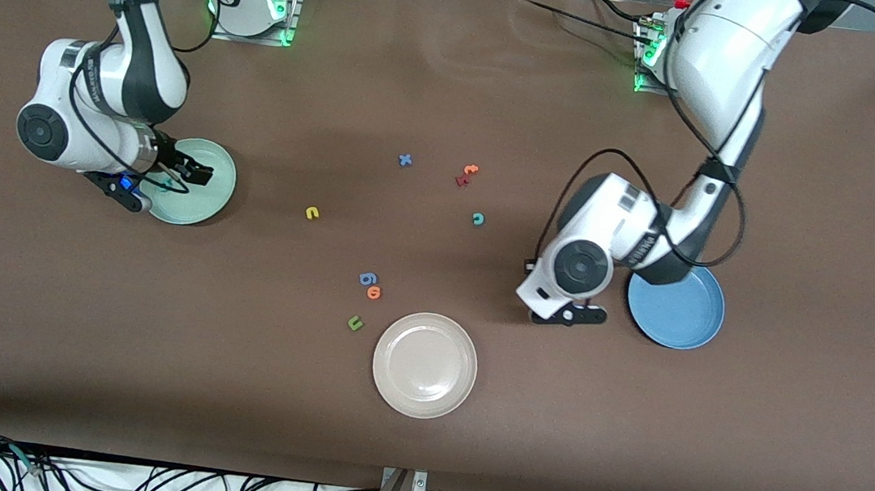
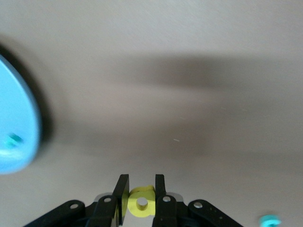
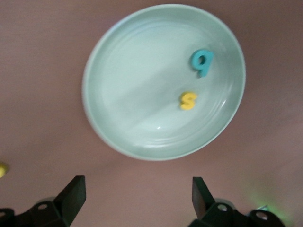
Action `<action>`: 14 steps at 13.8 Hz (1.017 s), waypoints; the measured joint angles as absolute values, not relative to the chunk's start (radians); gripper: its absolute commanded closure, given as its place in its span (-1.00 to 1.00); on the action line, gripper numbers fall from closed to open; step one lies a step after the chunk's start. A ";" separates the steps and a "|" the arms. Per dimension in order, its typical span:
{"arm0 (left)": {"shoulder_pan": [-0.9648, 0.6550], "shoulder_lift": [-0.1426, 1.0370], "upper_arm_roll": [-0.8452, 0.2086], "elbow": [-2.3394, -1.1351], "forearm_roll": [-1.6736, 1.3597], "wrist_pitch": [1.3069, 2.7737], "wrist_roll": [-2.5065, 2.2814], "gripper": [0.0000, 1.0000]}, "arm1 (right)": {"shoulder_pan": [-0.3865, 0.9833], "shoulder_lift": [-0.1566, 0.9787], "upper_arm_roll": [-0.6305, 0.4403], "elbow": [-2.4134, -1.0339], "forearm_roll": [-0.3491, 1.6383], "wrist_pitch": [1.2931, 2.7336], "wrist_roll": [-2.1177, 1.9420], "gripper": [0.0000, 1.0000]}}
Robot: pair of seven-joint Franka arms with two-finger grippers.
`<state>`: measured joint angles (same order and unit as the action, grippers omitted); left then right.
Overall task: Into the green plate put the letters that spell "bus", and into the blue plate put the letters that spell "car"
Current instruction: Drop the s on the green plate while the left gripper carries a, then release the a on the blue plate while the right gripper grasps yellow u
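Observation:
The green plate [image 1: 202, 206] [image 3: 142, 94] lies at the right arm's end of the table. In it are the teal "b" [image 3: 202, 62] and the yellow "s" [image 3: 188, 100]. My right gripper [image 1: 197, 173] [image 3: 138, 194] hangs open and empty over this plate's edge. My left gripper [image 1: 589, 315] [image 2: 141, 201] is shut on the yellow "a" [image 2: 141, 203], over the table beside the blue plate [image 1: 682, 312] [image 2: 16, 109]. A teal letter [image 2: 13, 140] lies in the blue plate. Another teal letter [image 1: 478, 219] and the yellow "u" [image 1: 312, 213] lie on the table between the arms.
A cream-white plate [image 1: 425, 365] lies nearest the front camera. Close to it are an olive "u" [image 1: 354, 322], an orange "o" [image 1: 374, 292] and a blue "g" [image 1: 367, 278]. A blue "x" [image 1: 405, 160] and orange and red letters [image 1: 468, 174] lie nearer the bases.

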<state>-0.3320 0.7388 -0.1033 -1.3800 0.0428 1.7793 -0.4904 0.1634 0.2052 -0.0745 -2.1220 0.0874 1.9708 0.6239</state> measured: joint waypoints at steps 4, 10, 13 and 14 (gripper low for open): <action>-0.207 0.715 -0.102 -1.380 0.043 1.720 -0.166 0.68 | 0.177 0.207 0.052 -2.038 0.088 1.972 0.877 -0.98; -0.111 0.682 -0.103 -1.488 0.076 1.858 -0.012 0.68 | 0.243 0.384 0.078 -1.968 0.218 2.234 1.071 -0.97; -0.093 0.607 -0.104 -1.718 0.077 2.127 0.013 0.68 | 0.305 0.491 0.079 -1.962 0.247 2.386 1.144 -0.97; -0.082 0.582 -0.104 -1.792 0.077 2.210 0.031 0.68 | 0.323 0.515 0.080 -1.961 0.247 2.415 1.163 -0.97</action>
